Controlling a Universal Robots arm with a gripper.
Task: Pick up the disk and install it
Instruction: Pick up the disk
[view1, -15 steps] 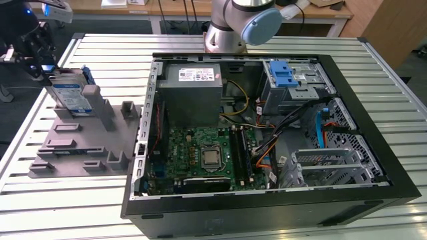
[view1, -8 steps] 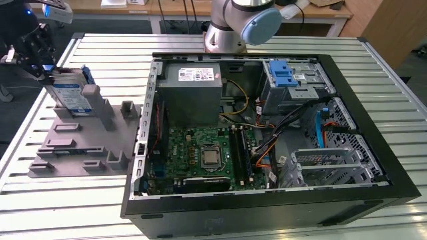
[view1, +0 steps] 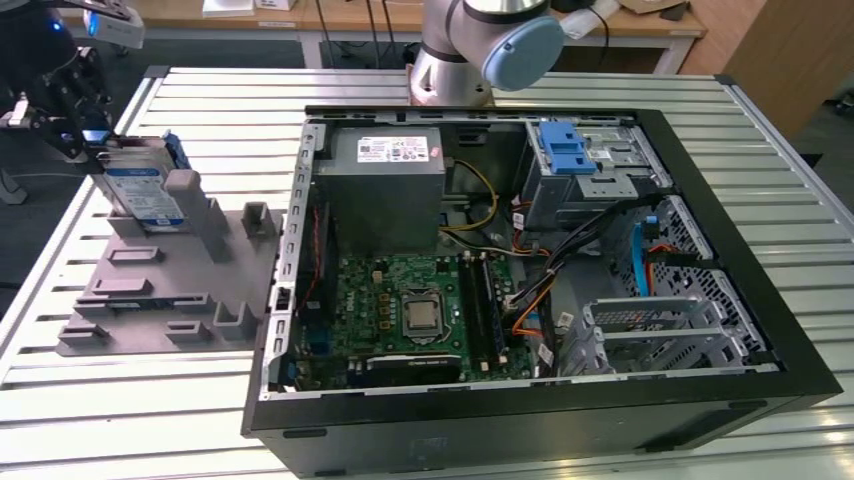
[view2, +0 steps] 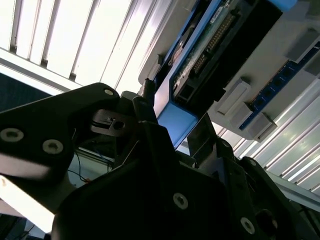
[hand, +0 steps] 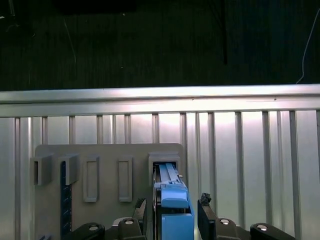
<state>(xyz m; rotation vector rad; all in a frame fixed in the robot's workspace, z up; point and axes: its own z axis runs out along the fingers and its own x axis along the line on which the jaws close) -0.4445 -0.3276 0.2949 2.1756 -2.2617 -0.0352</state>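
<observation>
My gripper (hand: 174, 218) has its fingers (hand: 206, 209) part open around the disk (hand: 173, 196), which stands upright between them in a grey holder (hand: 105, 151) on the slatted metal table (hand: 250, 150), with a dark room beyond.

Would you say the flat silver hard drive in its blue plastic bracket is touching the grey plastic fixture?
Touching: in the exterior view the hard drive stands upright in a slot of the grey fixture.
</observation>
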